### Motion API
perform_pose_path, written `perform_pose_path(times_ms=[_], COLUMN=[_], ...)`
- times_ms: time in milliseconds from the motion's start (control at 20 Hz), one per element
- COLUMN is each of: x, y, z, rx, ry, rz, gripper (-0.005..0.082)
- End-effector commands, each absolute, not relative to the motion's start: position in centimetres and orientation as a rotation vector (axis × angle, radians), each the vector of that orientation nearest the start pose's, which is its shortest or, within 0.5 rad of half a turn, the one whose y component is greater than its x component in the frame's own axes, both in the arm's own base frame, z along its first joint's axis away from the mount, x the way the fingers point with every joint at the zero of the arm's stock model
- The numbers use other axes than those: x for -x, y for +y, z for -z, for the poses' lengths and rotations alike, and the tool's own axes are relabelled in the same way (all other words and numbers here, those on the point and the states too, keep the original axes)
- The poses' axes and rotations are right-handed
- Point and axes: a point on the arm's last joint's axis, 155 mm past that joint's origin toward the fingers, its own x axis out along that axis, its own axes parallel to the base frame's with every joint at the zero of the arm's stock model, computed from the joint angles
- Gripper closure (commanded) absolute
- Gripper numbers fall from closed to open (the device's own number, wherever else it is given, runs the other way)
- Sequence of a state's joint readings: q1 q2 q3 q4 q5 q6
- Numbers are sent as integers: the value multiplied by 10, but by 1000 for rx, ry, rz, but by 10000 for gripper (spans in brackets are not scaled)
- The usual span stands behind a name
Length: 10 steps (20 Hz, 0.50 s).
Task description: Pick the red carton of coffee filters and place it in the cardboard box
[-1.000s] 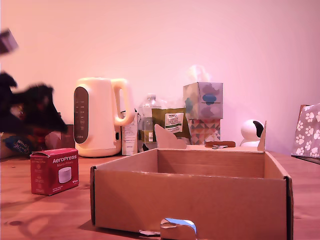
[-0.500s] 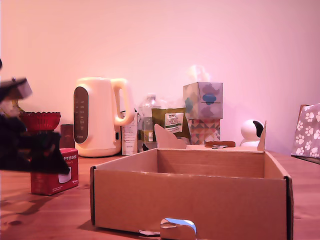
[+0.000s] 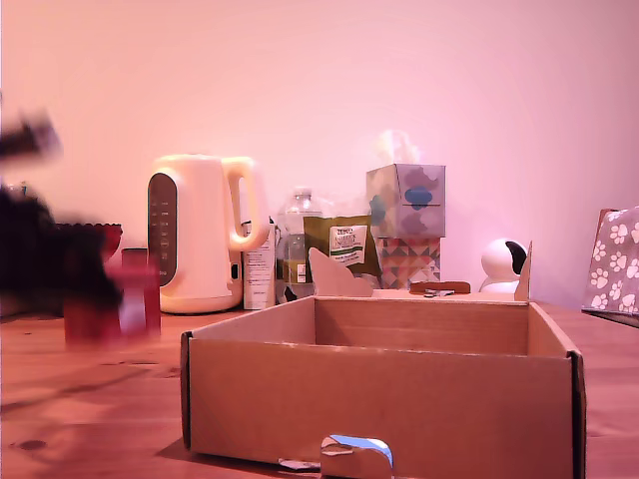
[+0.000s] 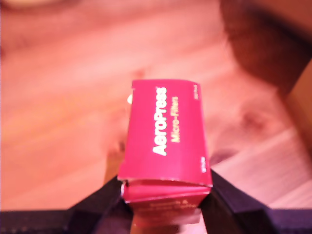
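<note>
The red carton of coffee filters (image 4: 165, 141) sits between my gripper's (image 4: 165, 197) dark fingers (image 4: 100, 200), white "AeroPress" lettering facing the wrist camera. In the exterior view the red carton (image 3: 112, 307) is a motion-blurred red patch a little above the wooden table, at that view's left, with my gripper (image 3: 95, 299) and dark arm blurred around it. The gripper is shut on the carton. The cardboard box (image 3: 379, 399), wide, brown and open-topped, stands to the exterior view's right of the carton; its inside bottom is hidden behind the front wall. Its corner (image 4: 300, 105) shows in the wrist view.
Behind the carton stand a cream kettle (image 3: 205, 235), a red glass bowl (image 3: 98, 236) and a small dark red box (image 3: 134, 256). Further back are a bottle, a green packet (image 3: 344, 244), stacked tissue boxes (image 3: 405, 200), a white round device (image 3: 502, 261) and a paw-print box (image 3: 614, 259).
My arm came down over the carton from the upper left and closed on it. The carton has since risen off the table and is blurred with motion.
</note>
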<state>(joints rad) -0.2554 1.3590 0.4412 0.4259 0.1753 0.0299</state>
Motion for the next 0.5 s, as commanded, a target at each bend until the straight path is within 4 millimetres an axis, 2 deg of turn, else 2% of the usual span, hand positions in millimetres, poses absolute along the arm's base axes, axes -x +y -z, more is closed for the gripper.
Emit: perform_pose_path(times_ms=[0, 150, 250, 350, 450], x=[-356, -345, -339, -331, -324], y=[-128, -126, -129, -146, -171], z=[-112, -149, -162, -164, -167], rx=[-52, -48, -44, 3, 33], ry=[430, 352, 320, 326, 315], rz=[439, 441, 463, 530, 617], gripper=[576, 576, 576, 576, 576])
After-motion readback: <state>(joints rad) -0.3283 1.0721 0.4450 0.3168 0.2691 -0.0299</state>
